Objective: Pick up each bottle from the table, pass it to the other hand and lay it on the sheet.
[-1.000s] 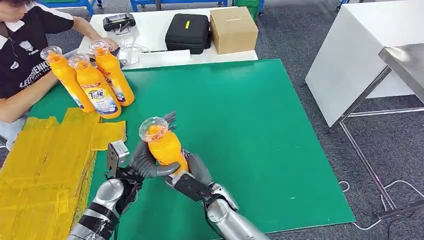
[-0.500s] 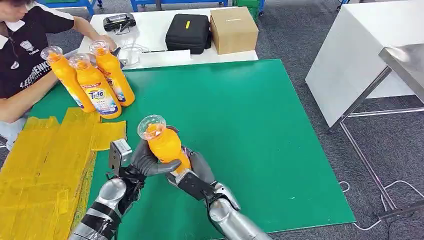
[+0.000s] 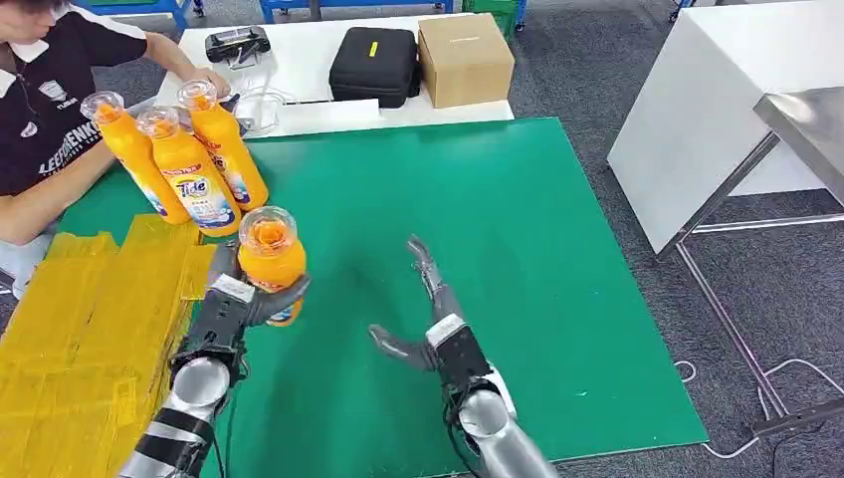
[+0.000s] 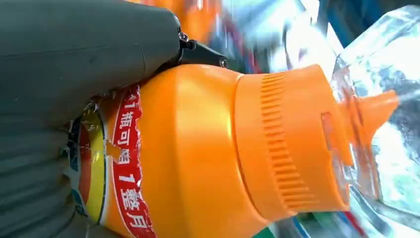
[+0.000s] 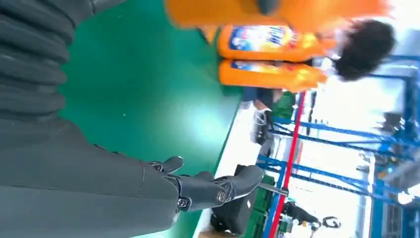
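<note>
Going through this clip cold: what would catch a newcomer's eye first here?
The orange bottle held upright in the left hand, above the edge of the yellow sheet, stands out against the green mat. Beside it the right hand hangs open and empty over the mat. Three more orange bottles stand clustered at the far left corner, next to a seated person.

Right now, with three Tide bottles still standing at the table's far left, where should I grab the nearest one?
Take the nearest Tide bottle around its labelled middle, coming from its open front side. It stands upright, its body widest there, and the other two bottles crowd it at back left and back right.
</note>
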